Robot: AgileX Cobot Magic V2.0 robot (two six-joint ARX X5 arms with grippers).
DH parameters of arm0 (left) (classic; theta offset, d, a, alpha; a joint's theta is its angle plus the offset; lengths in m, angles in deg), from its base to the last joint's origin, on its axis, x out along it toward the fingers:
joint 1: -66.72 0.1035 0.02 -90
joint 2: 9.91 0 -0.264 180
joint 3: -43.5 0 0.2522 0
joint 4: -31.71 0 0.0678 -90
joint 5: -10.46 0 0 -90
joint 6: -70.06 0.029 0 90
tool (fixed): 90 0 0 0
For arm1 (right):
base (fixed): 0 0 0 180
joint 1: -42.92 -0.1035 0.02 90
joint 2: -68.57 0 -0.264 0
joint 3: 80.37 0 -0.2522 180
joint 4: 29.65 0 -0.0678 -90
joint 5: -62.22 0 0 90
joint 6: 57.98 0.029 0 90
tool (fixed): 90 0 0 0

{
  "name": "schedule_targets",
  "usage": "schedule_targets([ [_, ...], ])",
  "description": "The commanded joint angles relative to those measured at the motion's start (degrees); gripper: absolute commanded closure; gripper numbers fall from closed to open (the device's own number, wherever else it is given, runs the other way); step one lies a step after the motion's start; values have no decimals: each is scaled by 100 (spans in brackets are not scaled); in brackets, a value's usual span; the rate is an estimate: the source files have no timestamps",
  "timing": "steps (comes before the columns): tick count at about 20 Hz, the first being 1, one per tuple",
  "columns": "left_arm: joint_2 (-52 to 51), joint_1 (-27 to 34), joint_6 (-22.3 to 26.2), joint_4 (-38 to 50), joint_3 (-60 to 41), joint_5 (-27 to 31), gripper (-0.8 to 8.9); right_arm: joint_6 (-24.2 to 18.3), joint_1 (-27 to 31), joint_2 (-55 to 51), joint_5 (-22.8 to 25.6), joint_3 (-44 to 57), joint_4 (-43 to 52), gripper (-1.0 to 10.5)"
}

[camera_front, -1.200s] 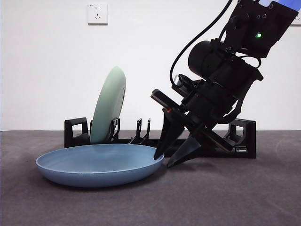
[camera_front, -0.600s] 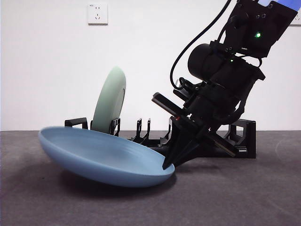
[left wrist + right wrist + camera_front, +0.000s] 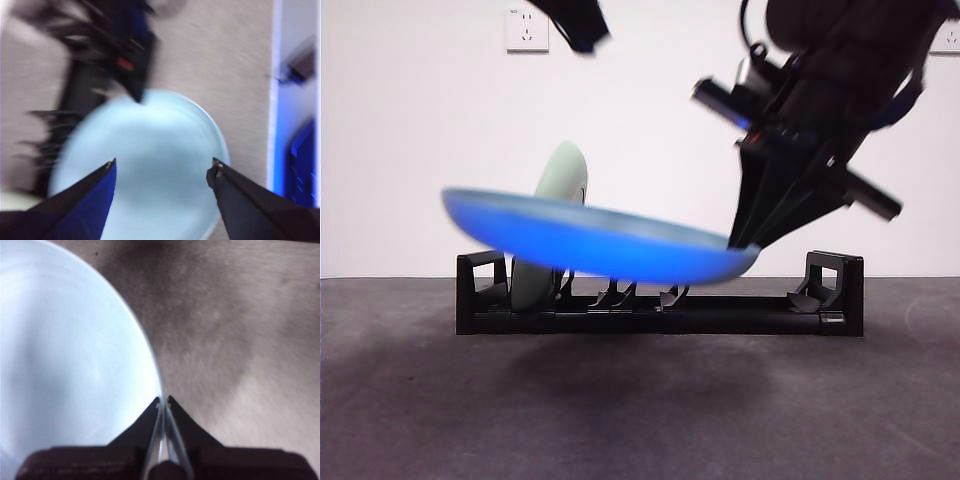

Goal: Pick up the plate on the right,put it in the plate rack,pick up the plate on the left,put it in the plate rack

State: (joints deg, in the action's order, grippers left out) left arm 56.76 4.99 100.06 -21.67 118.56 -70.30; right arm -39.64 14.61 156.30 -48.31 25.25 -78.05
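The blue plate [image 3: 590, 240] hangs in the air above the grey surface [image 3: 640, 400], clear of it and in front of the plate rack [image 3: 660, 310], nearly level, its left side slightly higher. A pale green plate [image 3: 552, 210] stands upright in the rack's left end. The left claw [image 3: 162, 170] hovers over the blue plate, spread wide. At the plate's right edge, the right claw [image 3: 745, 238] pinches its rim tightly.
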Motion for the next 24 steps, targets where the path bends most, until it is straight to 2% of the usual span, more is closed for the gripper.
schedule_targets([
  [1,271,-208,24,15,-26,-35,499,-140,87,-291,-4,7,-190,963],
  [6,608,-525,24,15,-26,-39,499,-195,291,-1016,-9,7,-627,963],
  [13,632,-544,28,144,-26,-39,506,-278,319,-1832,-39,7,-1067,963],
  [14,634,-544,28,144,-26,-48,549,-278,319,-1917,-37,7,-1084,963],
  [17,634,-546,81,129,-26,-87,823,-278,319,-2090,-35,7,-1108,963],
  [24,634,-619,177,101,-26,-282,823,-280,319,-2142,-33,4,-1082,950],
])
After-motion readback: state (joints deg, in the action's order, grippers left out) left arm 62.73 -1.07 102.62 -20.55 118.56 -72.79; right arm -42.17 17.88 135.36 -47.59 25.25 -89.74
